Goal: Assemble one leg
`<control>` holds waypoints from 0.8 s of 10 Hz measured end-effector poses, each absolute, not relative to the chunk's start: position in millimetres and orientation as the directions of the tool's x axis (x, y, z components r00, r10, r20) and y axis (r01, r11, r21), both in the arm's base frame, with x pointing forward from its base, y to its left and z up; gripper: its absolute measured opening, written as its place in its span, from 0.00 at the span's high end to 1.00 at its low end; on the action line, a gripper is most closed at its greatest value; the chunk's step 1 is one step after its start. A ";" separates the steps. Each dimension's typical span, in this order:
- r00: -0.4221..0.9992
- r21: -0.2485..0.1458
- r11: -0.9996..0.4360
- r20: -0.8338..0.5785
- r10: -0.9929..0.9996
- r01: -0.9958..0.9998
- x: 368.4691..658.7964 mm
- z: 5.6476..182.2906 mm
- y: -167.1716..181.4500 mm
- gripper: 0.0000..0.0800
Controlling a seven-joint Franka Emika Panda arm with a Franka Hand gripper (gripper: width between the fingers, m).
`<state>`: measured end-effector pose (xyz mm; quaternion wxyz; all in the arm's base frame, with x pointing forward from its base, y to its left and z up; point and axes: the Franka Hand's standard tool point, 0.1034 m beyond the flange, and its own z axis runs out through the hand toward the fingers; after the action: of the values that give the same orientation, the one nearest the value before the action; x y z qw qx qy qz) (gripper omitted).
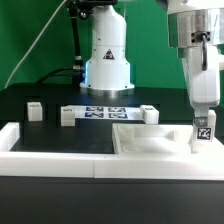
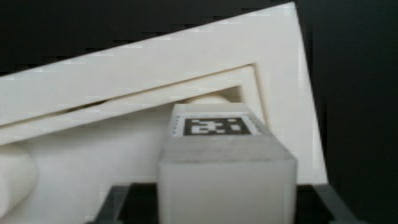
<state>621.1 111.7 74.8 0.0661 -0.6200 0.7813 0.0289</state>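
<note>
My gripper (image 1: pixel 203 116) is shut on a leg (image 1: pixel 203 131), a small white post with a black-and-white tag on its side, and holds it upright. The leg's lower end is at the corner of the large flat white panel (image 1: pixel 148 141) that lies toward the exterior view's right; I cannot tell whether it touches. In the wrist view the leg (image 2: pixel 222 165) sits between my dark fingers (image 2: pixel 143 205), with its tag facing the camera and the panel's corner (image 2: pixel 160 80) beyond it. Three more legs (image 1: pixel 34 109) (image 1: pixel 67 115) (image 1: pixel 150 113) lie on the black table.
The marker board (image 1: pixel 105 112) lies in front of the arm's white base (image 1: pixel 106 60). Long white border rails (image 1: pixel 60 157) stand on the table, in from its front edge. A green backdrop stands behind.
</note>
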 end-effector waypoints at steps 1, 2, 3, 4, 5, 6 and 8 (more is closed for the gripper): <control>-0.193 -0.041 0.200 -0.138 -0.971 -0.979 621.0 74.8 111.8 0.54; -0.149 -0.047 0.156 -0.135 -0.980 -0.987 621.1 74.9 112.6 0.31; -0.054 -0.061 0.062 -0.129 -0.990 -0.996 621.7 75.5 113.2 0.23; 0.024 -0.067 -0.016 -0.123 -0.992 -0.998 621.7 76.1 115.2 0.23; 0.159 -0.084 -0.150 -0.112 -0.981 -0.985 621.9 75.3 114.8 0.20; 0.256 -0.076 -0.249 -0.108 -0.961 -0.966 620.6 74.3 116.7 0.19; 0.471 -0.076 -0.466 -0.069 -0.879 -0.881 623.1 72.9 121.5 0.19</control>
<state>623.1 121.5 72.9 0.0505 -0.8561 0.5142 0.0101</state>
